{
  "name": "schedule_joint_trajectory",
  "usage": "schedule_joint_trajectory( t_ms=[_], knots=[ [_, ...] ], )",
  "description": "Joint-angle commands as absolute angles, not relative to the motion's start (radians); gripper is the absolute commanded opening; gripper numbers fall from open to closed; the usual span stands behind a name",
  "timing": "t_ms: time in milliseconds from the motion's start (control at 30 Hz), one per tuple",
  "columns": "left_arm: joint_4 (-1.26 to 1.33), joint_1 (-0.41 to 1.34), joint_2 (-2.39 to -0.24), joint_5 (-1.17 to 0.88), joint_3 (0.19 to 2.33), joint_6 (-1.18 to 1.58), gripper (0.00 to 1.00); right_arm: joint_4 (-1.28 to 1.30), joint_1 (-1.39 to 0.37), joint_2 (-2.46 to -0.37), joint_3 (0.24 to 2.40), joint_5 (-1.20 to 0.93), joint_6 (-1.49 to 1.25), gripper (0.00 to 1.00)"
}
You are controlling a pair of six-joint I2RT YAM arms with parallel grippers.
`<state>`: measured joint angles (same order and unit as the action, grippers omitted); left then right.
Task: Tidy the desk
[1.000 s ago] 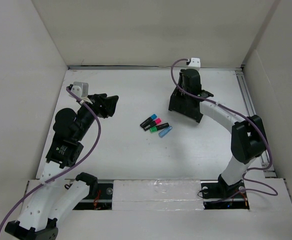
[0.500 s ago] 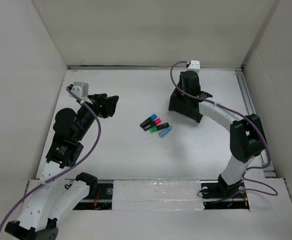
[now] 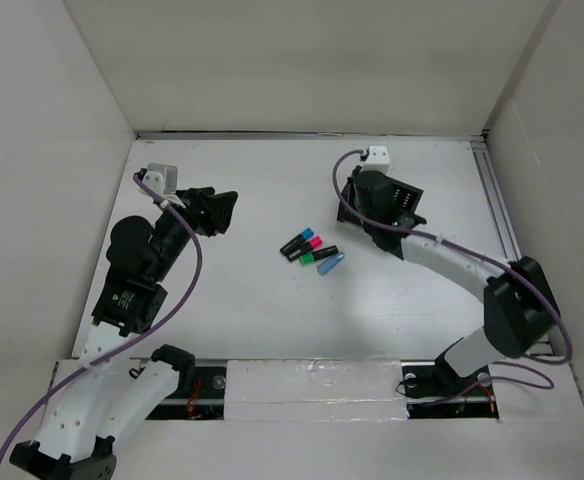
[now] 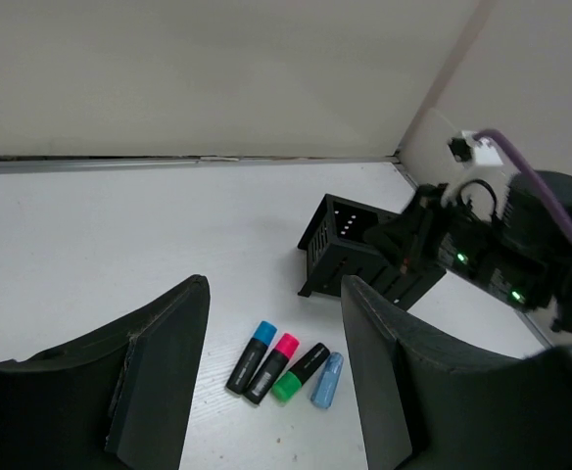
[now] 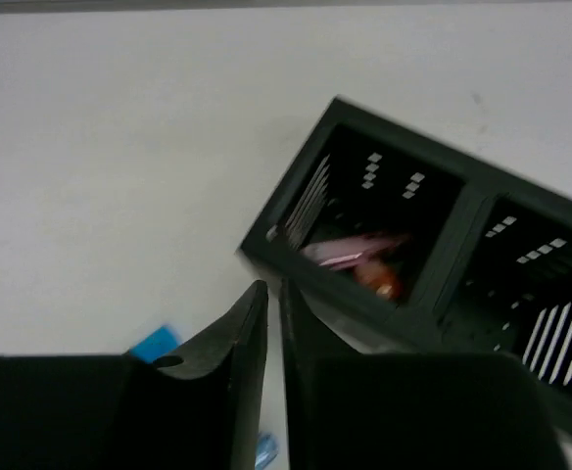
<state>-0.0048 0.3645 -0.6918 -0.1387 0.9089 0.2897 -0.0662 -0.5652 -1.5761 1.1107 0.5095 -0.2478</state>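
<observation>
Left wrist view gives me the clearest read. The four markers (image 4: 286, 360) lie side by side on the desk (image 4: 119, 225), ahead of and below the left gripper (image 4: 271, 294), framed in the gap between its fingers. Their long axes run away from that gripper, slanting a little to its right, so I judge the jaws would close across their width with hardly any wrist roll. That gripper is about half open and carries nothing.

The right gripper (image 5: 274, 292) is pinched almost closed, with only a sliver between its fingers and nothing in it. It hovers by the edge of the black organizer (image 5: 413, 245), which sits just ahead and to the right of its tips. Something pink and orange lies in the nearer compartment.

From above, the markers lie back toward the base and to the left of the right gripper, which is the nearer of the two. The left arm is folded, elbow high, wrist roughly level across the desk. The right arm reaches long, wrist looking down.
</observation>
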Motion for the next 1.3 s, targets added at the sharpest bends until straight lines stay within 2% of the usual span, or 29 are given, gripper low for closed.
schedule_joint_trajectory(
  t_ms=[0, 33, 133, 200, 233, 267, 367, 500, 733, 1000, 1067, 1233, 1267],
  knots=[
    [0.032, 0.362, -0.687, -0.144, 0.913, 0.291, 0.52, -0.140, -0.670, -1.425, 1.013, 0.508, -0.311, 0.13],
    [0.031, 0.362, -0.683, -0.143, 0.914, 0.291, 0.52, -0.138, -0.710, -1.402, 0.961, 0.488, -0.340, 0.05],
    [0.037, 0.362, -0.673, -0.146, 0.911, 0.291, 0.52, -0.107, -0.765, -1.385, 0.881, 0.486, -0.368, 0.05],
    [0.034, 0.362, -0.670, -0.135, 0.913, 0.291, 0.52, -0.081, -0.811, -1.388, 0.850, 0.479, -0.385, 0.23],
    [0.034, 0.362, -0.672, -0.137, 0.913, 0.291, 0.52, -0.062, -0.821, -1.394, 0.841, 0.456, -0.385, 0.38],
    [0.035, 0.362, -0.670, -0.146, 0.914, 0.291, 0.52, -0.051, -0.830, -1.419, 0.827, 0.437, -0.382, 0.69],
    [0.037, 0.362, -0.670, -0.153, 0.913, 0.293, 0.52, -0.003, -0.854, -1.465, 0.819, 0.402, -0.399, 0.87],
    [0.037, 0.362, -0.667, -0.152, 0.914, 0.293, 0.52, -0.031, -0.864, -1.534, 0.810, 0.354, -0.422, 0.87],
    [0.037, 0.362, -0.661, -0.143, 0.913, 0.291, 0.52, -0.025, -0.864, -1.678, 0.886, 0.428, -0.448, 0.85],
    [0.035, 0.362, -0.663, -0.155, 0.916, 0.296, 0.52, -0.055, -0.854, -1.729, 0.899, 0.454, -0.483, 0.81],
    [0.038, 0.362, -0.660, -0.160, 0.916, 0.296, 0.52, -0.051, -0.854, -1.743, 0.916, 0.474, -0.486, 0.74],
    [0.034, 0.362, -0.660, -0.150, 0.914, 0.293, 0.52, -0.034, -0.845, -1.752, 0.901, 0.526, -0.499, 0.64],
    [0.037, 0.362, -0.661, -0.150, 0.914, 0.293, 0.52, -0.034, -0.845, -1.746, 0.890, 0.526, -0.502, 0.57]
  ],
)
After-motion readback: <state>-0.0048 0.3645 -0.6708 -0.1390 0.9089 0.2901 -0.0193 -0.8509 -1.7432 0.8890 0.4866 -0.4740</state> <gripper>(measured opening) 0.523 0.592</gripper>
